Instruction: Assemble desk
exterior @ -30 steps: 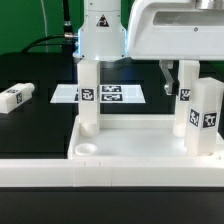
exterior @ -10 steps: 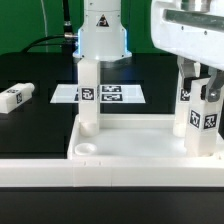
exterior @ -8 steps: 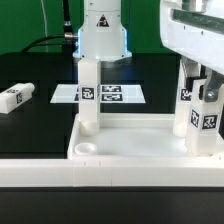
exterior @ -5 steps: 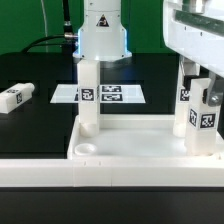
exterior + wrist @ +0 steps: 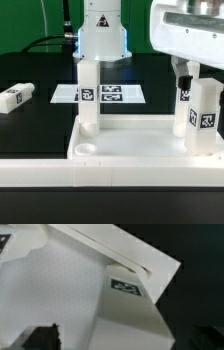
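Black work surface (image 5: 40, 120) fills the exterior view, with a green backdrop (image 5: 25, 25) at ten o'clock and the arm's white base (image 5: 100, 30) at twelve. Just below that base you see the marker board (image 5: 112, 94) lying flat.

Your desk sits low in the view. The tabletop (image 5: 135, 140) is a white tray lying from about seven to four o'clock, close behind the long low wall (image 5: 110, 172) at six. Its near socket (image 5: 88, 148) at seven o'clock faces up, round and open. The far-left leg (image 5: 88, 95) stands upright in the tray's back corner, near the middle of the view. At three o'clock, two more stand upright side by side: the far-right leg (image 5: 184, 105) and, in front of it, the near-right leg (image 5: 207, 115), each showing a tag. One loose leg (image 5: 15, 97) lies on its side at nine o'clock, well apart from the tray.

Your gripper (image 5: 200, 72) hangs at two o'clock, right over the tops of the right-hand pair. In the wrist view, its dark fingers (image 5: 40, 336) stand spread wide, pinching nothing. White leg surface with one tag (image 5: 125, 286) lies between them; you cannot tell from there which leg of the pair it is.
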### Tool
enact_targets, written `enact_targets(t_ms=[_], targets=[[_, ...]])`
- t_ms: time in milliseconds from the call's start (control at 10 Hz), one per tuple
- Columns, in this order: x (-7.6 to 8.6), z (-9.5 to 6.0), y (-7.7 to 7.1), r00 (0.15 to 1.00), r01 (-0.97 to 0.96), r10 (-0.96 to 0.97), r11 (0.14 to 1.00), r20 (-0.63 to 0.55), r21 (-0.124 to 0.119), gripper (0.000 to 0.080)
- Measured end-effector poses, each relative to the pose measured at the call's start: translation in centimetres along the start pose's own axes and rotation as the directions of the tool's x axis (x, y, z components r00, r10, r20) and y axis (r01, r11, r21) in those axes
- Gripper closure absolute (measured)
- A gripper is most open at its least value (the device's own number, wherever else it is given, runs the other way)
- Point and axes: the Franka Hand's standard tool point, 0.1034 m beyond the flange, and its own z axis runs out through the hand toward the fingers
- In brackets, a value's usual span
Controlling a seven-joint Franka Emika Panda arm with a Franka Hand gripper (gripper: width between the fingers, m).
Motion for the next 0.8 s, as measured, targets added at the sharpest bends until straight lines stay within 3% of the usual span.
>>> enact_targets(t_ms=[500, 800], targets=[[0.07, 0.07, 0.05, 0.942, 0.336, -0.336, 0.942, 0.000, 0.000, 0.0151], [-0.01, -0.04, -0.03, 0.830, 0.557, -0.557, 0.830, 0.000, 0.001, 0.0151]])
